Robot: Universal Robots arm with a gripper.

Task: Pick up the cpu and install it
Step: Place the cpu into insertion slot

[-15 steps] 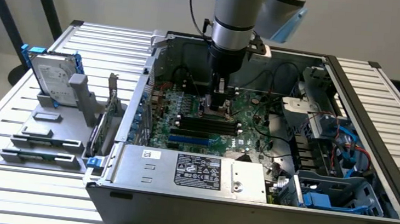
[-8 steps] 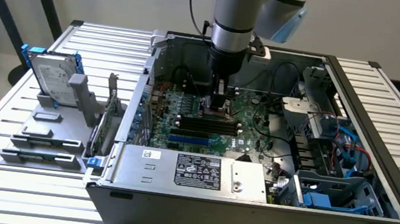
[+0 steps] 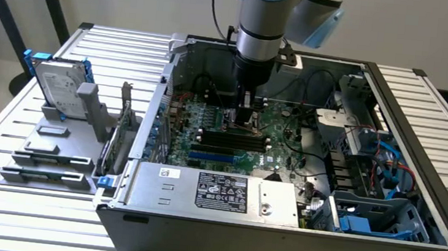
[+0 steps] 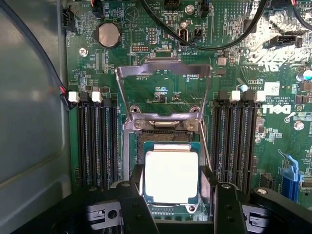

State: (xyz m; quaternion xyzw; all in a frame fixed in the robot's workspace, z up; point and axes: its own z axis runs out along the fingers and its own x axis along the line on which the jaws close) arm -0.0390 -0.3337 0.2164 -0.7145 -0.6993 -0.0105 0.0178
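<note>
The cpu [image 4: 170, 176], a small square chip with a bright silvery top, sits between my two black fingers [image 4: 136, 181]. My gripper [image 4: 171, 195] is shut on the cpu by its opposite edges. The chip lies directly over the open socket [image 4: 165, 137] on the green motherboard [image 4: 273, 73]; whether it rests in the socket or hovers just above it, I cannot tell. The socket's metal load plate [image 4: 165, 73] stands flipped up behind it. In the exterior view my gripper [image 3: 245, 120] reaches straight down into the open computer case [image 3: 279, 235].
Black memory slots [image 4: 95, 141] flank the socket on both sides. Black cables [image 4: 214, 46] cross the board beyond the load plate. A labelled grey metal box [image 3: 217, 193] fills the case's near side. A hard drive with blue brackets [image 3: 59, 88] stands on a grey fixture [image 3: 48, 158] outside the case.
</note>
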